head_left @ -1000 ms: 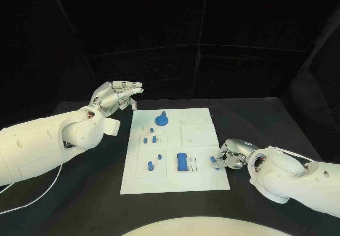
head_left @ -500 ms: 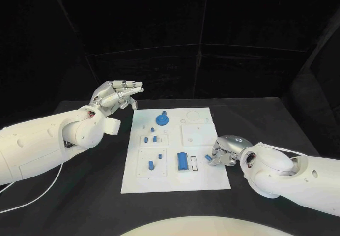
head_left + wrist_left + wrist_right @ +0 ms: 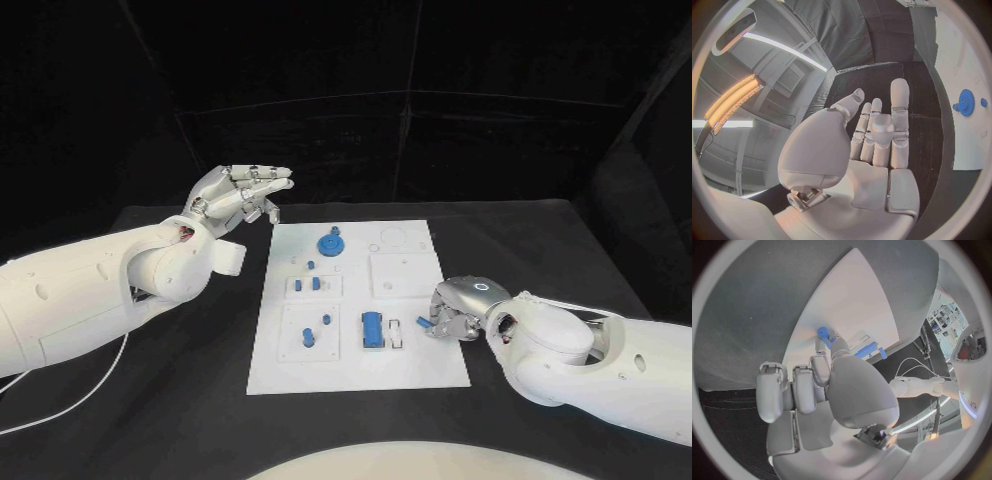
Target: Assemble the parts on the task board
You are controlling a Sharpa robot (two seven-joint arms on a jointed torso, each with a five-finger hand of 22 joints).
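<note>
Blue part (image 3: 426, 322) pinched in right robot hand (image 3: 459, 312) over task board (image 3: 411, 372)

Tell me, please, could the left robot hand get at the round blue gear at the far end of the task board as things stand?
Probably yes: the left robot hand hovers open beside the task board near the blue gear, with nothing between them.

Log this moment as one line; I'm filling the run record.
left hand: raised beside task board, holds nothing | right hand: pinches small blue part at board's right edge
</note>
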